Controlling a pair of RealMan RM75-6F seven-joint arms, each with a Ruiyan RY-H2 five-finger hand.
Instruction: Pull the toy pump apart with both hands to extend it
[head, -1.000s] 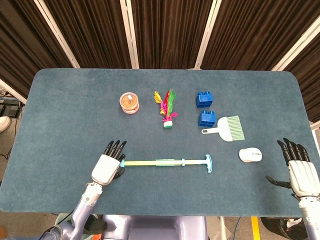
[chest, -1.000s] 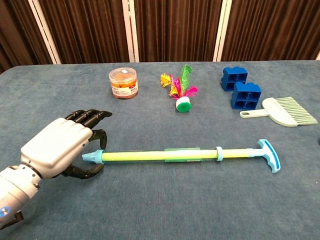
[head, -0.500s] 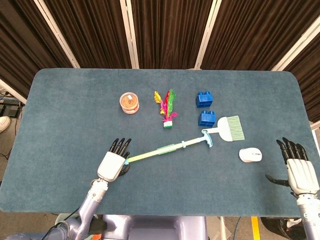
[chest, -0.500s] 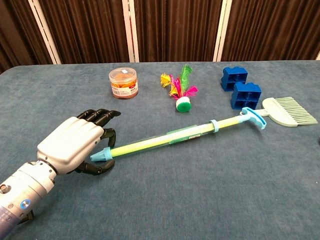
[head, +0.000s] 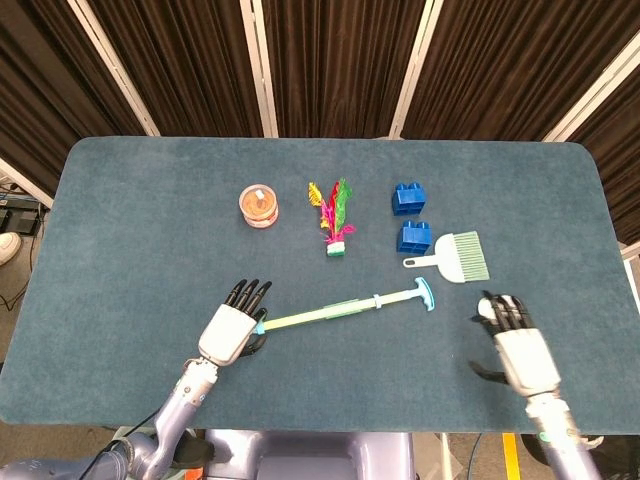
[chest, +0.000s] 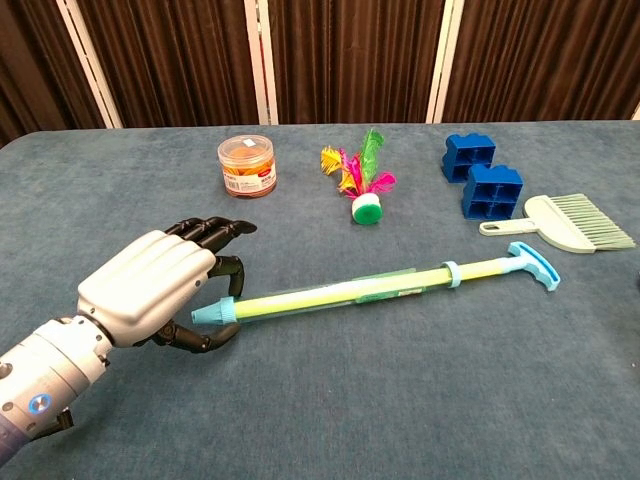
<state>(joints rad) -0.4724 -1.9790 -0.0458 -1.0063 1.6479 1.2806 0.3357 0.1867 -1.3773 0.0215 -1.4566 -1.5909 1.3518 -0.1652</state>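
Toy pump (chest: 350, 293) flat on bench (chest: 400, 420), nozzle end at left hand (chest: 160, 285), fingers loose, grip unclear. Right hand (head: 515, 345) open, empty, well short of T-handle (chest: 532, 265). Pulling not begun.

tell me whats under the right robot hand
In the head view the right robot hand covers something white at its fingertips; what it is cannot be seen. Otherwise only table.

toy pump (chest: 340, 294) yellow-green, light-blue ends | blocks (chest: 482, 175) blue | table (chest: 400, 400) teal
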